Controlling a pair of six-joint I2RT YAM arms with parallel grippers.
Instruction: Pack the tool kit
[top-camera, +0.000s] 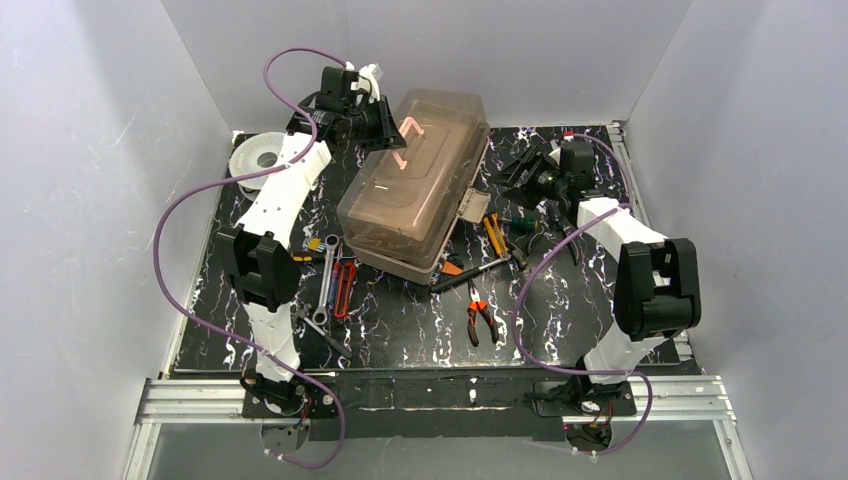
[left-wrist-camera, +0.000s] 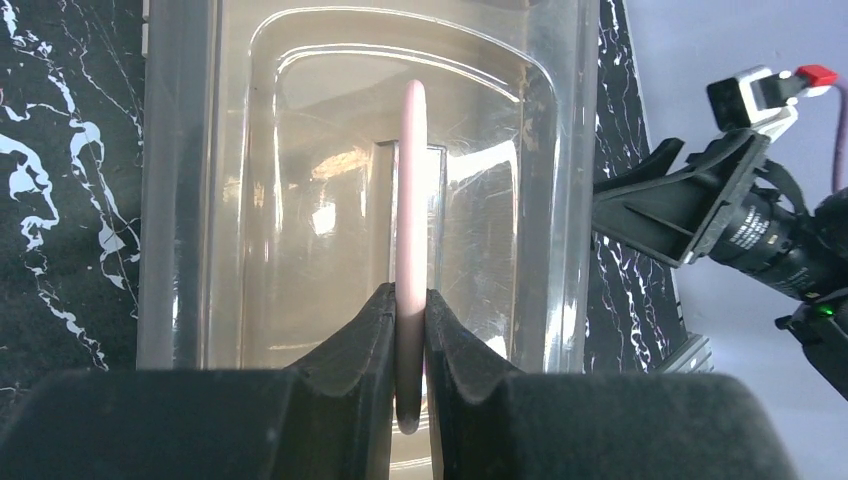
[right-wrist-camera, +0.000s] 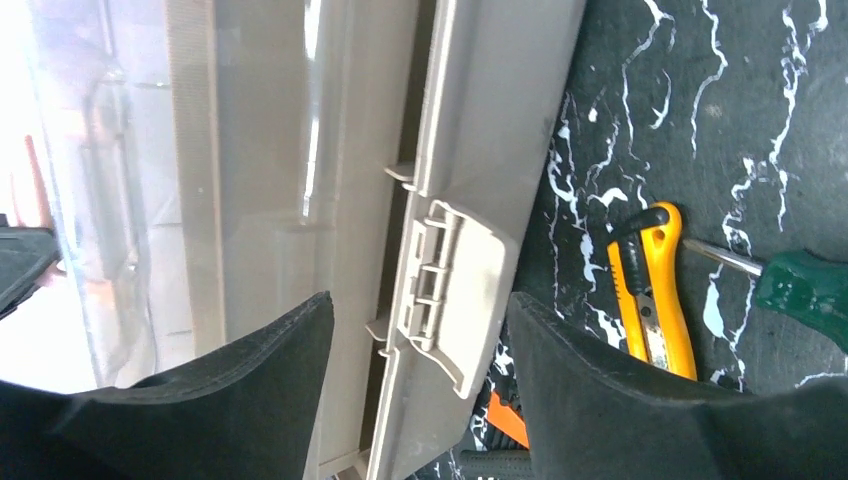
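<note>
Toolbox (top-camera: 415, 185) latch (right-wrist-camera: 450, 290) between spread right fingers (right-wrist-camera: 590, 400)

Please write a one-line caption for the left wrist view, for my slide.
Left tool shut on the pink handle on top of the translucent brown lid.

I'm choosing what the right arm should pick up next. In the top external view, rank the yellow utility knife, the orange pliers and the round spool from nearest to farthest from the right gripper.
From the right gripper:
1. The yellow utility knife, on the table beside the toolbox, on its right.
2. The orange pliers, mid-table, closer to the arm bases.
3. The round spool, at the far left, beyond the toolbox.
</note>
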